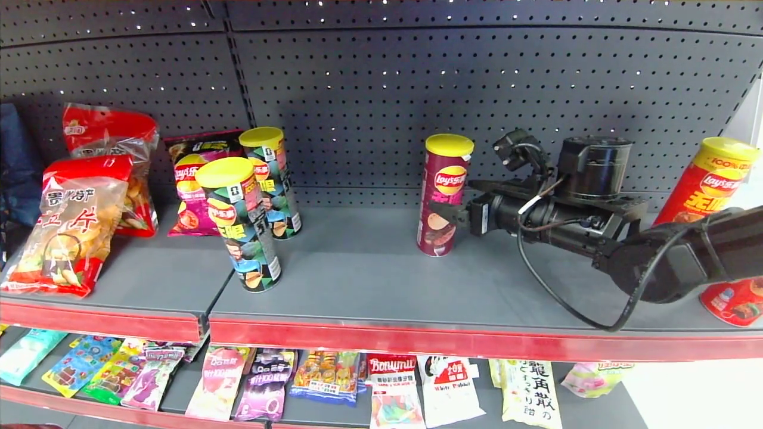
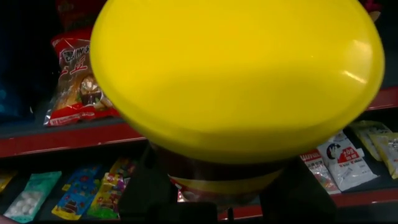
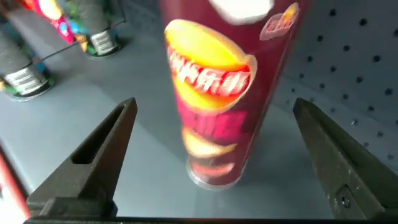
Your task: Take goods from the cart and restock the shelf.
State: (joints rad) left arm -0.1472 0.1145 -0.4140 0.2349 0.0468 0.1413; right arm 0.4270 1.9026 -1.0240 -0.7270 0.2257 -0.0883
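Here, closest in, my left fingers (image 2: 140,196) are closed around a yellow-lidded can (image 2: 236,74), held upright out in front of the shelf (image 1: 357,268) and waiting its turn. My right fingers (image 3: 93,155) are spread wide and carry nothing. They lie low over the shelf top, pointing inward, and the maroon can (image 3: 217,99) stands straight ahead of them, centred on the gap, its long axis vertical and its base flat on the shelf. From the head view the tips look very close to the can's lower half, though I cannot tell whether they touch it. The right arm is plainly the nearer one to it. I judge the can is set down in its spot, so the next move should run along the line of the fingers, not sideways, or a tip could clip the can and topple it. To the can's left, well apart, stand two patterned cans (image 1: 241,223) with a purple bag (image 1: 191,185) and red snack bags (image 1: 65,226) beyond. A red can (image 1: 706,185) stands behind my right forearm, the nearest thing to bump. Farthest back is the pegboard (image 1: 417,89).
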